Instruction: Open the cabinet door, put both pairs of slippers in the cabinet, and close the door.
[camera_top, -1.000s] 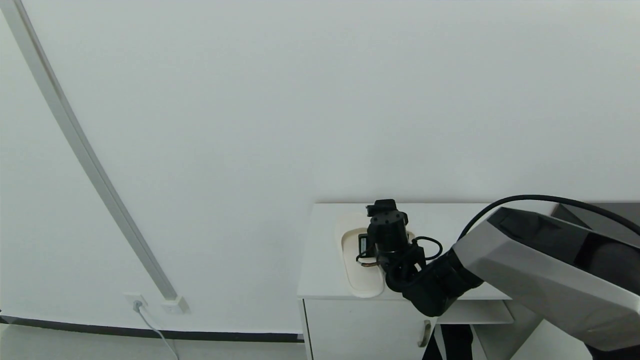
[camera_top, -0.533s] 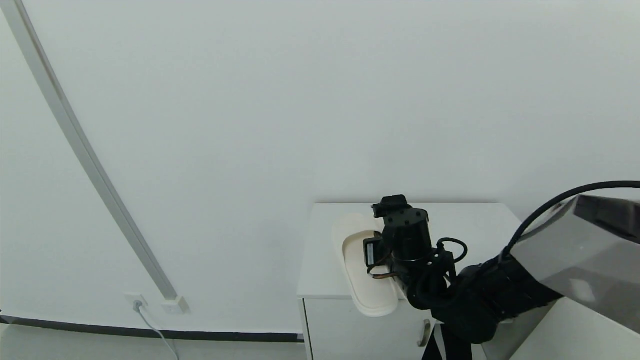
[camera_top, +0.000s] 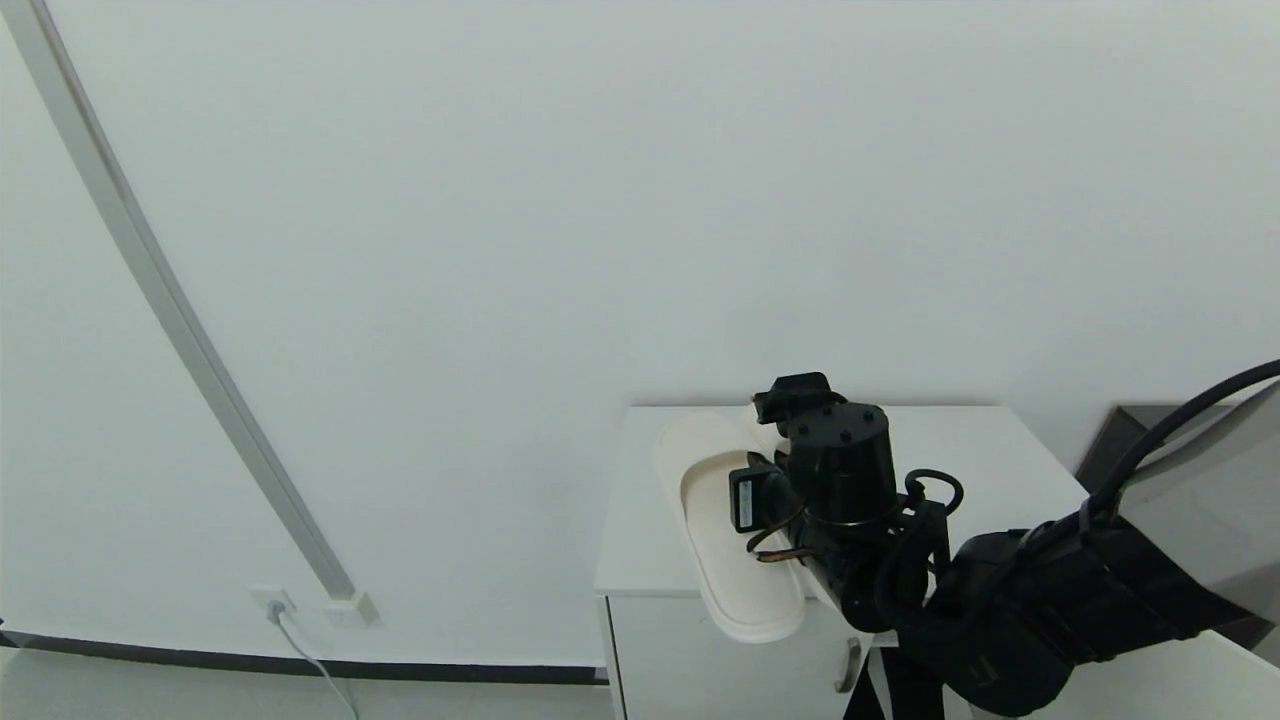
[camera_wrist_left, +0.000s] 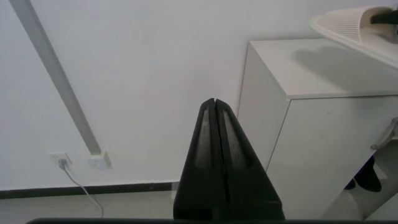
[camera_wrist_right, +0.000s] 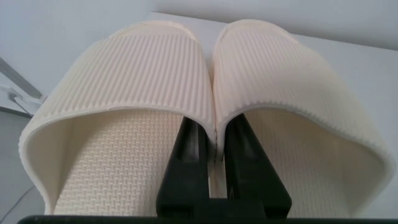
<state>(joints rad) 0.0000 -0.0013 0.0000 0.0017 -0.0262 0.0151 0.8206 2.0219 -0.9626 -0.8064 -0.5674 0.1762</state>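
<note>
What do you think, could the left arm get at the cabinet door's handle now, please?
Probably yes: nothing lies between the shut left tool and the handle, though the slippers in the right tool overhang above it.

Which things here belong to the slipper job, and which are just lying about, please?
Job: slippers, right gripper holding them, cabinet, door.
Lying about: socket, cable, conduit.
</note>
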